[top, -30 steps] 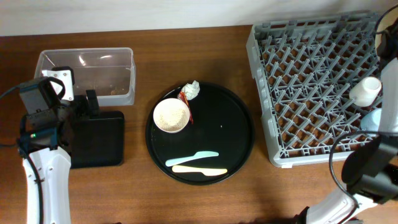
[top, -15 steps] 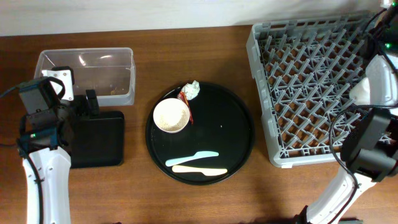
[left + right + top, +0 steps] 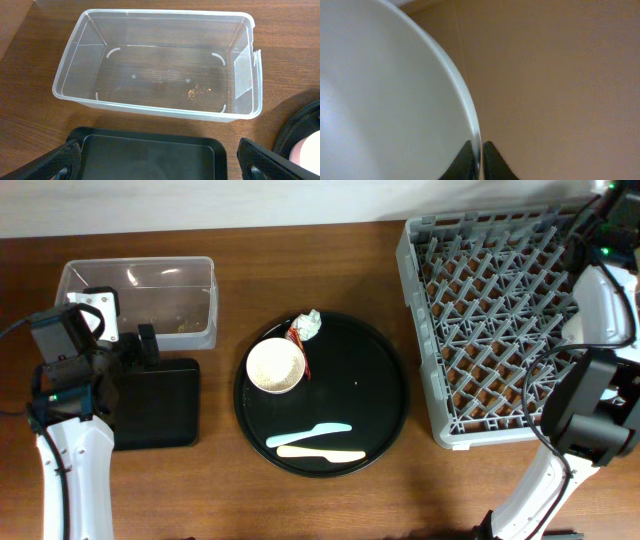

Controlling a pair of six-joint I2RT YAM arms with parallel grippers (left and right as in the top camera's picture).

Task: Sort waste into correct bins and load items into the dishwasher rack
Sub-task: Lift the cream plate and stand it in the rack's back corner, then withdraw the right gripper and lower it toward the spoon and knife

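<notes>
At the far left of the brown wood-grain tabletop (image 3: 300,260), the left fingers (image 3: 55,162) are spread wide and grasp nothing. They hang over the back edge of the black rectangular tray (image 3: 155,402), a shallow matte tray with rounded corners. Just behind it, close to touching, stands the clear tub (image 3: 155,60), thin-walled and glossy, with a few orange-brown crumbs (image 3: 197,91) on its floor.

In the middle lies the round black tray (image 3: 370,380), smooth and low-rimmed. On its left part sits the bowl (image 3: 274,366), filled with whitish grains (image 3: 274,368). Behind the bowl are the crumpled paper wad (image 3: 310,323) and, beside it, the red wrapper (image 3: 298,340). Near the tray's front edge the mint-green knife (image 3: 310,435) and the yellow knife (image 3: 320,452) lie side by side, both flat plastic.

On the right stands the rack (image 3: 490,310), a square grey crate with a lattice of pegs. The right fingers (image 3: 465,160) are pinched on the thin curved rim of the smooth cream plate (image 3: 380,90). Where the plate sits relative to the rack cannot be told.
</notes>
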